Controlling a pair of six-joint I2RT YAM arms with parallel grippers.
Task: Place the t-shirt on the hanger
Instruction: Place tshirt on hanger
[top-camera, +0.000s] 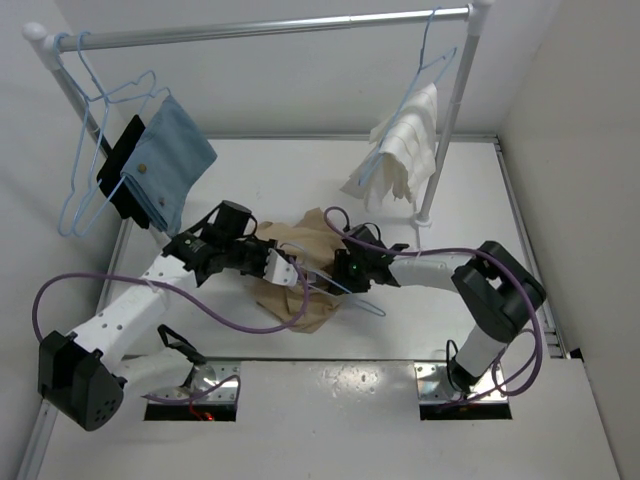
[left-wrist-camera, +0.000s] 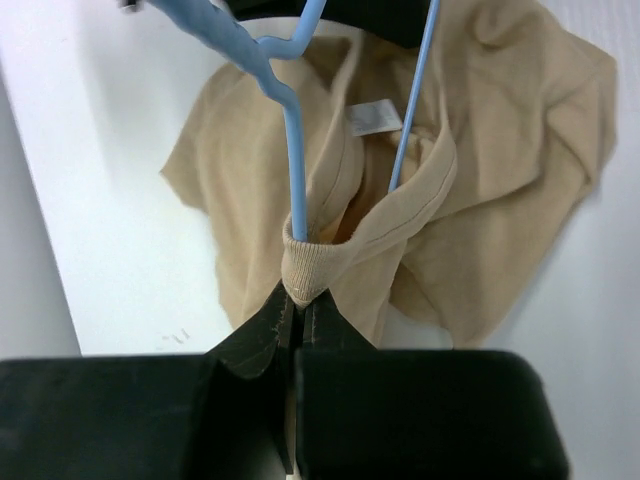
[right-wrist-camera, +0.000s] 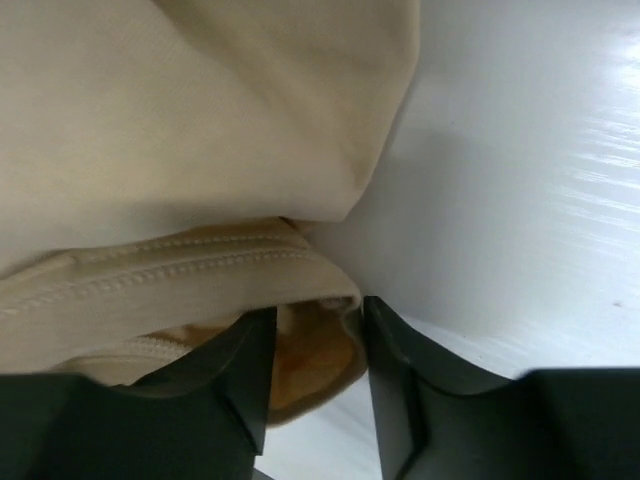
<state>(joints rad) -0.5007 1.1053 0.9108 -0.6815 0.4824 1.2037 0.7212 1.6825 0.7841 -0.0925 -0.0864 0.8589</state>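
A glossy white bench (top-camera: 330, 420) sat boxed by plain white walls (top-camera: 580, 120), a metal clothes rail (top-camera: 270, 28) spanning its far end.

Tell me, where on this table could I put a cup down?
Bare table lies at the back, between the blue cloth and the white cloth, and along the near edge between the arm bases. The middle is crowded: t-shirt, hanger, left arm and right arm.

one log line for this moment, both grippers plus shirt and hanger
left gripper: shut on t-shirt collar | right gripper: jaws apart around a t-shirt fold | hanger: wire runs into neck opening
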